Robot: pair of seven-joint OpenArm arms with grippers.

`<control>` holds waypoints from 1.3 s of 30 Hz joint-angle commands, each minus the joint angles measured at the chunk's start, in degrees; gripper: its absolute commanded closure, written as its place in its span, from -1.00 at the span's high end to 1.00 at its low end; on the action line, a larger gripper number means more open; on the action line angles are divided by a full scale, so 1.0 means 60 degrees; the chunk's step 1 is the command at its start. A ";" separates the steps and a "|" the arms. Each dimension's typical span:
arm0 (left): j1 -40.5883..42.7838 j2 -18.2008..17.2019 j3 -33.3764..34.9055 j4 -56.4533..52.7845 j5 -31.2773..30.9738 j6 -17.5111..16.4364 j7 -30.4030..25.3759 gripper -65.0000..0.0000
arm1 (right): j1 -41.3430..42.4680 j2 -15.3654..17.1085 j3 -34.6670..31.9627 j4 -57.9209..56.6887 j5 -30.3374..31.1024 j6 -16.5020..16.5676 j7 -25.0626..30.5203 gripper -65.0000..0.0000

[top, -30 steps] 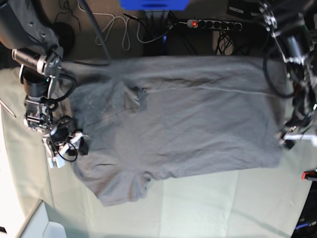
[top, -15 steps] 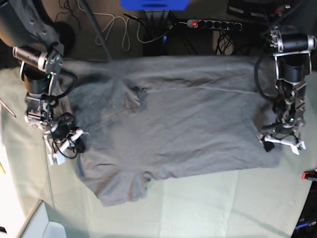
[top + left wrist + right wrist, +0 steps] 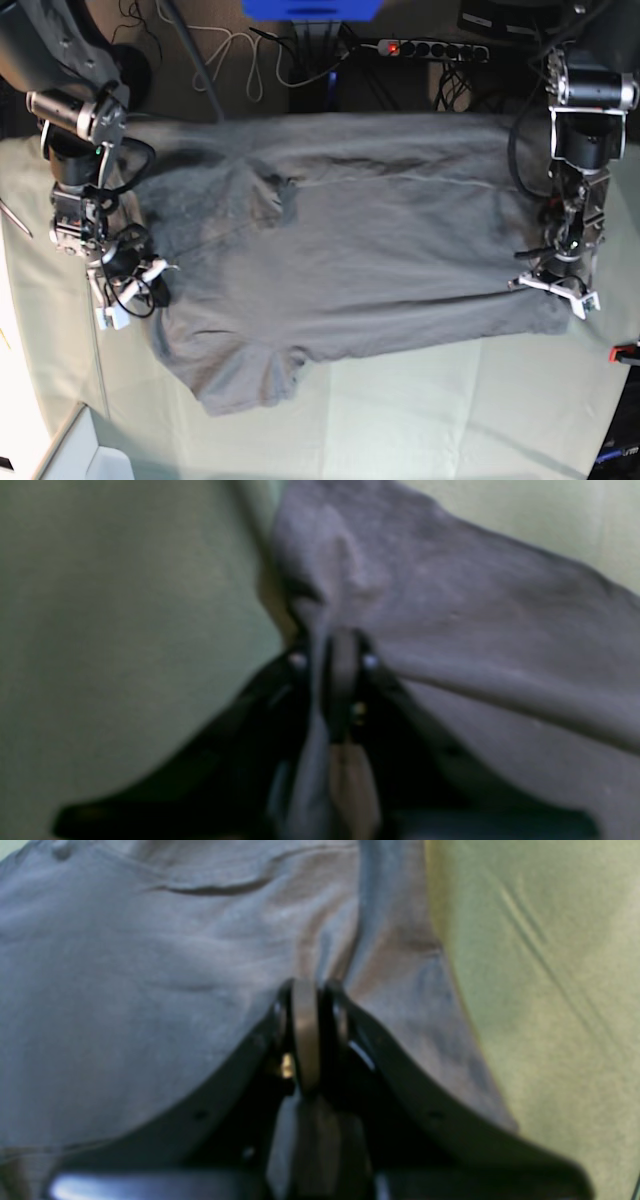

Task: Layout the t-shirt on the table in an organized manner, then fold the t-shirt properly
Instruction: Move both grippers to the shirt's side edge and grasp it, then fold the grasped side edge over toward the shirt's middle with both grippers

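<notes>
both sets of fingers closed on cloth: the left gripper (image 3: 332,652) pinches a gathered fold of the grey t-shirt (image 3: 350,250) at its hem corner, the right gripper (image 3: 306,1005) pinches the shoulder edge. the shirt lies spread on the pale green desk (image 3: 450,410), one sleeve rumpled just beyond the right fingers. judged best: draw both grips apart evenly, keeping the fabric low and taut. no brand or writing is legible.

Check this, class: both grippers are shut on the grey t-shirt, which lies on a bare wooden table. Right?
Not quite. The table is covered in pale green cloth, not bare wood, as the base view shows. The left gripper and right gripper are indeed shut on the t-shirt.
</notes>
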 commanded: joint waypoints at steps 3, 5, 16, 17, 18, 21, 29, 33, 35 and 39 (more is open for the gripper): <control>0.0254 -0.0192 -0.0005 0.0905 -0.0071 -0.0078 0.0346 -0.99 | -0.0322 0.0042 0.0024 0.0608 -0.0207 0.0064 -0.0368 -0.99; 0.0561 -0.0280 -0.0020 0.1549 -0.0071 -0.0049 0.0654 -1.00 | -0.0776 -0.0177 0.0024 0.1443 -0.0207 0.0064 -0.0368 -1.00; 0.1924 -0.0236 -0.1456 0.3176 -0.0056 -0.0093 0.0976 -1.00 | -0.3267 -0.1716 0.1299 0.6644 -0.0207 0.0064 -0.0383 -1.00; 0.1997 -0.0236 -0.1588 0.3176 -0.0056 -0.0093 0.0976 -1.00 | -0.3443 -0.1833 0.1533 0.6952 -0.0207 0.0064 -0.0383 -1.00; 0.2071 -0.0236 -0.1705 0.3176 -0.0056 -0.0093 0.0976 -1.00 | -0.3590 -0.1921 0.1665 0.7201 -0.0207 0.0064 -0.0383 -1.00; 0.2217 -0.0280 -0.1763 0.3176 -0.0027 -0.0108 0.0976 -1.00 | -0.3985 -0.2082 0.1812 0.7685 -0.0192 0.0064 -0.0383 -1.00; 0.2232 -0.0251 -0.1763 0.3176 -0.0071 -0.0108 0.0976 -1.00 | -0.4264 -0.2111 0.1753 0.7787 -0.0192 0.0064 -0.0368 -1.00; 0.2217 -0.0222 -0.1749 0.3176 -0.0071 -0.0108 0.0976 -1.00 | -0.3385 -0.1906 0.1269 0.7597 -0.0236 0.0064 -0.0998 -0.74; 0.2202 -0.0222 -0.1719 0.3176 -0.0071 -0.0108 0.0976 -1.00 | -0.2886 -0.1731 0.0874 0.7494 -0.0236 0.0064 -0.1790 -0.47; 0.2202 -0.0222 -0.1719 0.3176 -0.0071 -0.0108 0.0976 -1.00 | -0.1714 -0.1320 0.0390 0.6190 -0.0236 0.0064 -0.2757 0.07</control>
